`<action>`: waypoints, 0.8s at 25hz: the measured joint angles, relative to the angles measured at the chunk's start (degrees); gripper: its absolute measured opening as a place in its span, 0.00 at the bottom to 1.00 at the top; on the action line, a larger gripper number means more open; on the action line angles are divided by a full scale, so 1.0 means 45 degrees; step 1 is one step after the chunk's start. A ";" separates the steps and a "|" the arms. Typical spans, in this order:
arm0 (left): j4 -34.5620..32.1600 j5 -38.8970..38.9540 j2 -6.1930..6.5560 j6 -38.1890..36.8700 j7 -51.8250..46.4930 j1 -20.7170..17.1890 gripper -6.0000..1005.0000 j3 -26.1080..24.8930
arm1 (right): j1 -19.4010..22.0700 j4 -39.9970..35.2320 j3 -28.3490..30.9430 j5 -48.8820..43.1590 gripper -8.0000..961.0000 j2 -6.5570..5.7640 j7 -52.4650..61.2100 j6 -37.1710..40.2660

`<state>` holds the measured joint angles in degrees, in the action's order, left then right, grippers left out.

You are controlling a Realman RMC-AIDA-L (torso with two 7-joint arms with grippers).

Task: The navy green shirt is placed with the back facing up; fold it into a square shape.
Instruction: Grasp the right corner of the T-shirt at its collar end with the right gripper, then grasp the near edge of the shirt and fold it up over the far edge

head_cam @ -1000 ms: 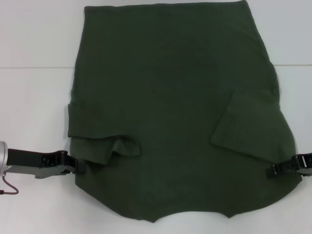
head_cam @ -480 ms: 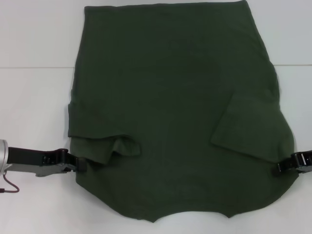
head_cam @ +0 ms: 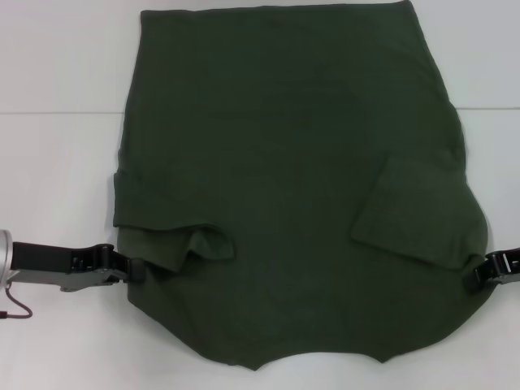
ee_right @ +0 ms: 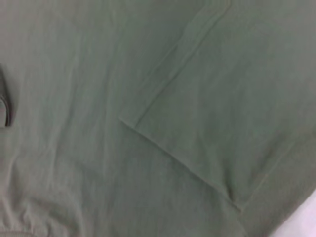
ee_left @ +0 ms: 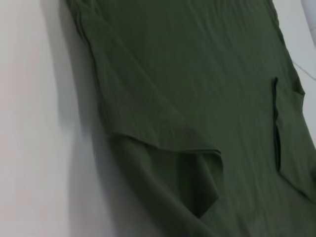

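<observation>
Shirt position: the navy green shirt [head_cam: 292, 187] lies flat, back up, on the white table [head_cam: 57, 179], collar end toward the robot and hem at the far side.
Sleeves: both are turned in over the body; the right sleeve fold [head_cam: 414, 215] lies flat, the left sleeve fold [head_cam: 183, 240] is bunched and partly curled.
Left gripper: the left gripper [head_cam: 134, 270] sits at the shirt's left edge, beside the bunched sleeve; its fingers are pinching cloth.
Right gripper: the right gripper [head_cam: 479, 276] is at the right edge near the shoulder, low on the table; its grip state I cannot tell.
Step in hand: judged to be taking hold of the near shoulder corners, sleeves being already in.
Next move: likely needs both corners pinched, lifted together and carried toward the hem to halve the length.
Edges: near edge is curved at the collar; side edges run uneven, wider near the shoulders.
Open room: bare table shows on both sides; little beyond the hem.
</observation>
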<state>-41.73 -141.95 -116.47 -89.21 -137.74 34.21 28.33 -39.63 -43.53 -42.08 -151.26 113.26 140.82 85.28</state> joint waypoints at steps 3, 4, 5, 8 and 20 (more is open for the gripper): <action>0.0046 0.0003 0.0059 -0.0336 0.0079 -0.0022 0.07 -0.0256 | -0.0074 -0.0003 -0.0004 0.0015 0.19 -0.0050 -0.0144 0.0243; 0.0063 0.0001 0.0087 -0.0503 0.0093 -0.0029 0.07 -0.0349 | -0.0098 -0.0020 -0.0003 0.0030 0.17 -0.0063 -0.0222 0.0380; 0.0082 -0.0018 0.0128 -0.0751 0.0095 -0.0051 0.08 -0.0493 | -0.0128 -0.0034 0.0010 0.0054 0.14 -0.0083 -0.0341 0.0567; 0.0097 -0.0067 0.0238 -0.1546 0.0106 -0.0118 0.08 -0.0646 | -0.0202 -0.0057 0.0081 0.0101 0.08 -0.0189 -0.0725 0.1378; 0.0030 -0.1976 0.0431 -0.6139 0.0930 -0.0699 0.09 -0.0826 | 0.0581 0.0006 0.0050 0.0037 0.08 -0.0252 -0.3687 0.5820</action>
<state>-41.59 -150.85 -114.53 -116.84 -133.55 31.06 24.61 -37.02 -43.50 -41.86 -151.09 112.13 124.23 111.47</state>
